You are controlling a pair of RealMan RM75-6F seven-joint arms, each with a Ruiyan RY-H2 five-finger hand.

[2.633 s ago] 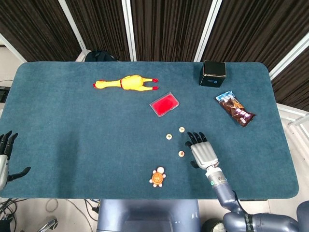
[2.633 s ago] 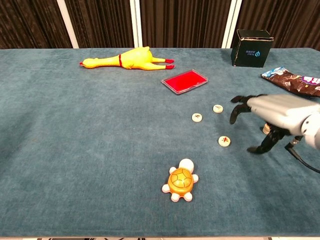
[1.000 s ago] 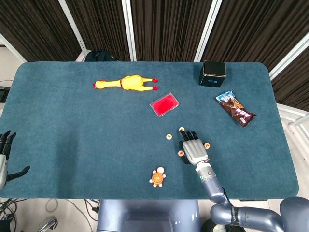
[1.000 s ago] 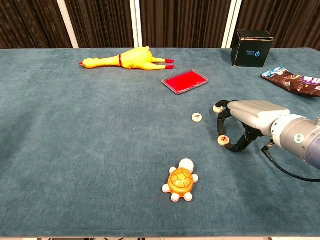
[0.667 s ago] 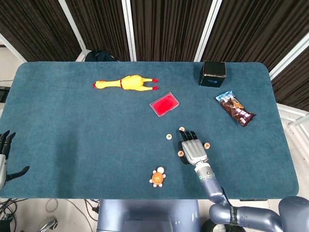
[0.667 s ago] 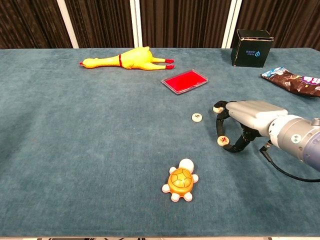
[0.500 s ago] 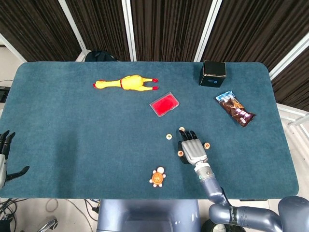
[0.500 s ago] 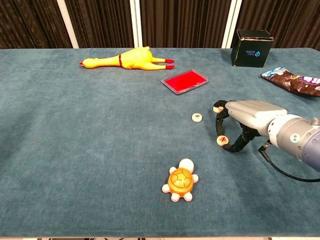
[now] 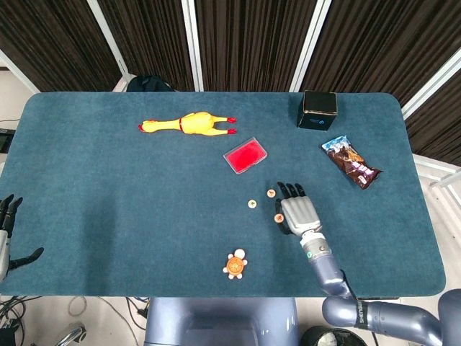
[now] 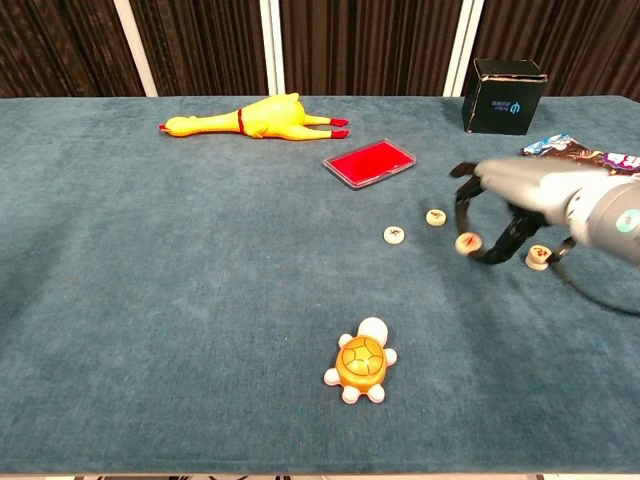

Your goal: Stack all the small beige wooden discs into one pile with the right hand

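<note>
The right hand (image 10: 505, 215) pinches one small disc (image 10: 468, 242) between its thumb and a finger, and the disc hangs a little above the blue surface (image 10: 180, 300). The other fingers are spread out. In the head view the held disc shows almost whole at the hand's left edge.

Four more discs lie on the surface, two of them stacked. The stack of two sits just under the hand, on its right side, near the wrist. Another disc (image 10: 436, 217) lies just to the left of the held one, a bit farther from the robot. The last disc (image 10: 394, 235) lies farther left again. Two of the discs already sit one on top of the other, so the pile is started.

The thing that matters for the next move is where the pile is. The disc to the left looks nearest to the fingertips, but the started pile is the spot to put the held disc down on. The hand needs to be right above it, flat and centred, or the disc may slide off.

The left hand (image 9: 7, 234) rests at the far left edge, well away from the discs, with its fingers apart and nothing in them.
</note>
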